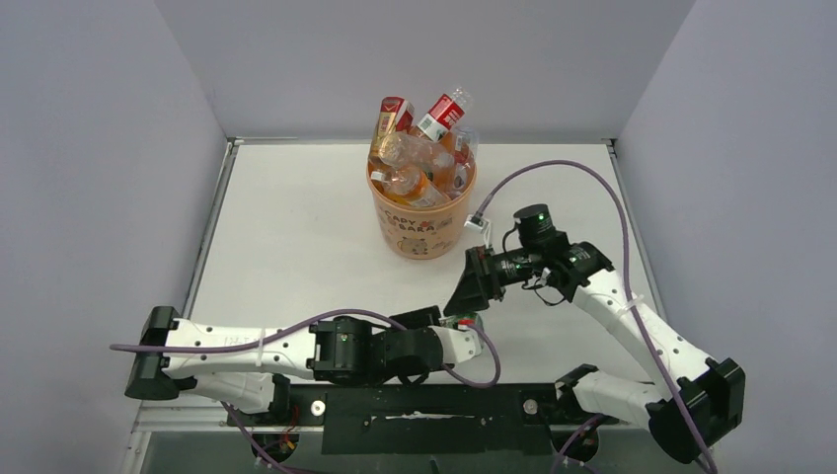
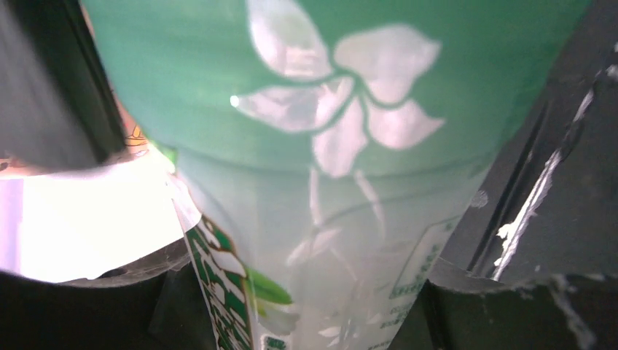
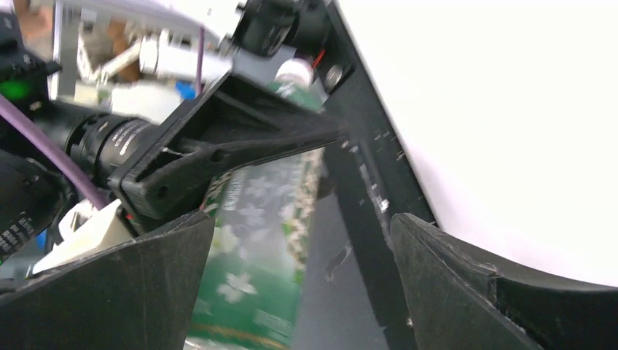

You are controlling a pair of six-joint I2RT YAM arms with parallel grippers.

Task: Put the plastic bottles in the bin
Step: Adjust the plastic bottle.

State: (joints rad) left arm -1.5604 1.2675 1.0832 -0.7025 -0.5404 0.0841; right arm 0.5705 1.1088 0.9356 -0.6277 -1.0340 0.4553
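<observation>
In the overhead view the green plastic bottle with white flower print point(image 2: 342, 146) is mostly being hidden by the two end effectors, with only a sliver showing. The left arm is lying low along the near edge and reaching rightward. The left end effector point(image 1: 459, 324) is clamping this bottle. Only the left wrist view is showing the label filling the frame between black fingers point(image 2: 51, 95), with both bottle ends cut off.

Well beyond that end effector, the round pale-orange plastic bin point(image 1: 419, 232) is standing on the white surface point(image 1: 296, 227), heaped with clear and orange plastic bottles point(image 1: 424, 148).

The right arm is bending in from the right. The right end effector point(image 1: 469, 296) is hanging just beside the left one, jaws spread wide and gripping nothing. Its wrist view alone is showing the bottle's white cap point(image 3: 295, 71), blurred.
</observation>
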